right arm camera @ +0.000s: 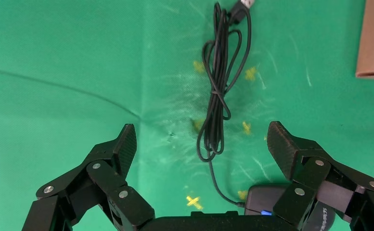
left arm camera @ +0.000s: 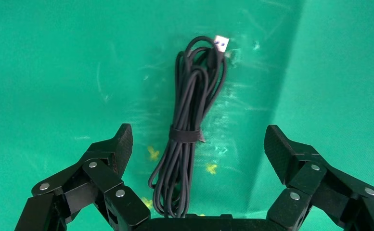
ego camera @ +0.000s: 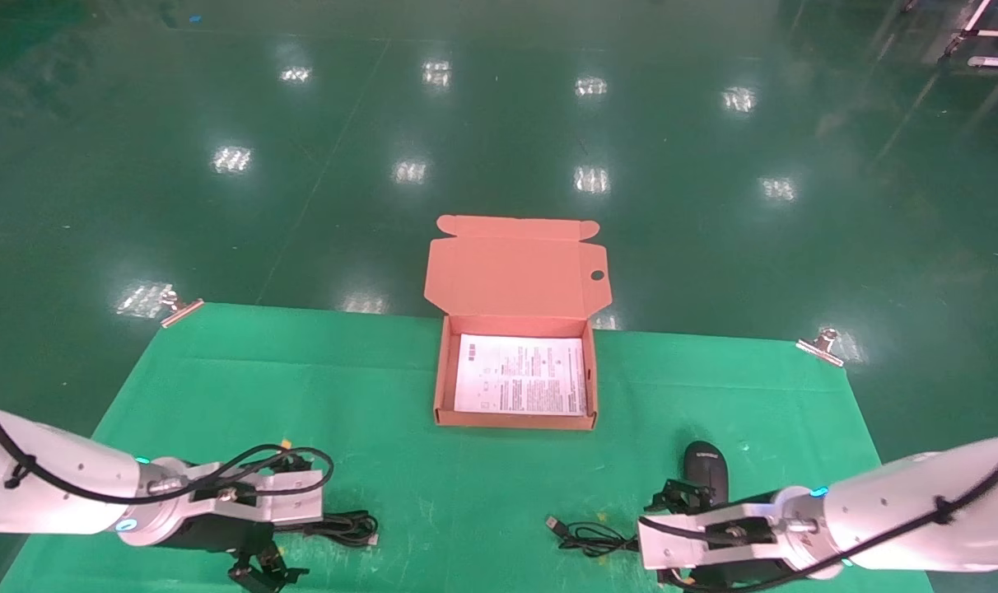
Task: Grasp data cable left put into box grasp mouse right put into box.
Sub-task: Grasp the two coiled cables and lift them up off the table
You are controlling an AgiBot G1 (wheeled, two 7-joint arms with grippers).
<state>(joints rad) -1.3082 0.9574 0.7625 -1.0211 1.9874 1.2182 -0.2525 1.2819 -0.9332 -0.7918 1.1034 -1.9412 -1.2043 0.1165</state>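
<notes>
Green cloth (ego camera: 384, 395) is seen covering the table, and the box (ego camera: 441, 379) sits open at its far middle edge, lid flap (ego camera: 515, 268) thrown back, a white leaflet (ego camera: 522, 375) lying flat inside. Nearer the robot than the box and off to its left, the data cable (ego camera: 347, 525) lies on the cloth as a long narrow bundle cinched by a strap, one silvery plug showing at its end. The left gripper (left arm camera: 197, 144) is held low right over that bundle, fingers (left arm camera: 122, 144) spread wide to either side of it, nothing pinched. On the near right of the box the mouse (ego camera: 706, 469) rests on the cloth, its thin cord (ego camera: 585, 535) gathered in a loose coil toward the box's near middle. The right gripper (right arm camera: 201, 144) is poised above that spot, fingers (right arm camera: 283, 144) likewise spread apart and empty, the mouse's blue light just visible beneath it.
</notes>
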